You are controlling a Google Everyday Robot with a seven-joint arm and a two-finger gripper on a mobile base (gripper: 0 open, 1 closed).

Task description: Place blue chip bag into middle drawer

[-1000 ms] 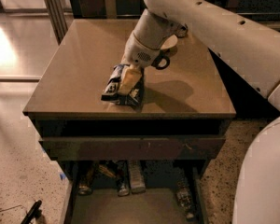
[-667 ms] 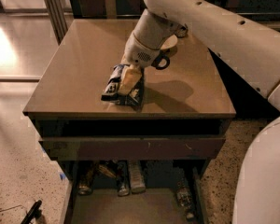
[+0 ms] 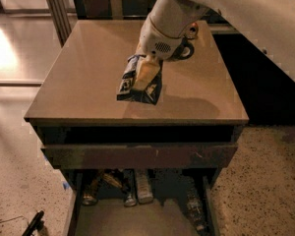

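Observation:
My gripper (image 3: 145, 74) is shut on the blue chip bag (image 3: 132, 88), a dark navy foil bag with white lettering. The pale fingers (image 3: 143, 75) pinch its upper part. The bag hangs tilted a little above the tan countertop (image 3: 78, 82), over its front middle, and throws a shadow to the right. Below, the middle drawer (image 3: 137, 221) stands pulled out, with dark side walls and a grey-tan floor. The gripper and the bag are well above it and behind its front.
A plain dark brown drawer front (image 3: 137, 155) sits just under the countertop. Several cans and bottles (image 3: 142, 187) lie at the back of the open drawer. My white arm (image 3: 246, 18) crosses the upper right. Speckled floor lies on both sides of the cabinet.
The gripper has lifted the blue chip bag off the countertop and carried it slightly to the right. The arm now stands higher and nearer the camera.

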